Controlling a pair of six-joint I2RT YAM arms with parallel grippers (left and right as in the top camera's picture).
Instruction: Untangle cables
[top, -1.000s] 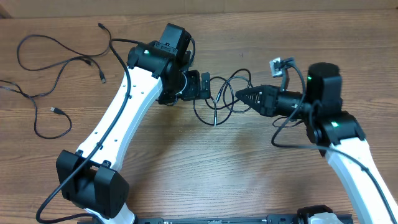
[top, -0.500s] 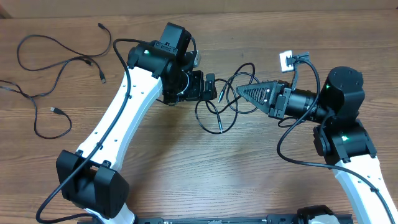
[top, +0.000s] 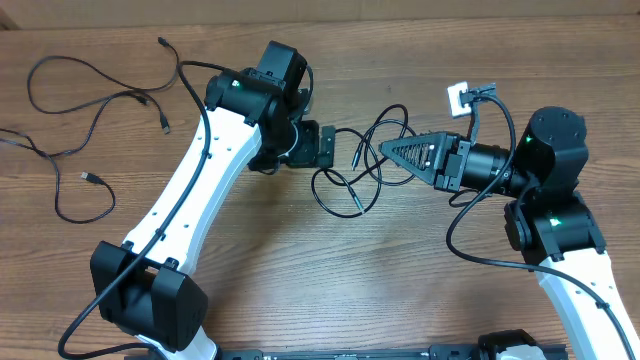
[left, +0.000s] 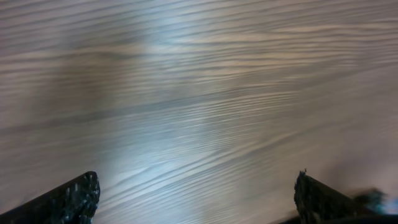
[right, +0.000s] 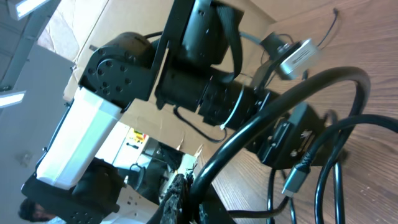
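A looped black cable (top: 352, 180) hangs tangled from my right gripper above the wooden table between the two arms. Its small plug end (top: 355, 156) hangs free just right of my left gripper (top: 330, 147). In the left wrist view the left gripper (left: 196, 205) is open wide, with only bare wood between the fingers. My right gripper (top: 388, 149) is shut on a strand of the looped cable. In the right wrist view that strand (right: 267, 118) runs up out of the shut jaws (right: 189, 196), and a silver plug (right: 298, 177) hangs beside them.
Two more thin black cables lie spread out at the far left, one (top: 95, 108) near the table's back edge and one (top: 72, 195) in front of it. The left arm's white link (top: 195, 190) crosses the table's left half.
My left gripper has stayed open and drawn back slightly to the left, so the plug end now hangs free. My right arm rose a second ago and has held still since.
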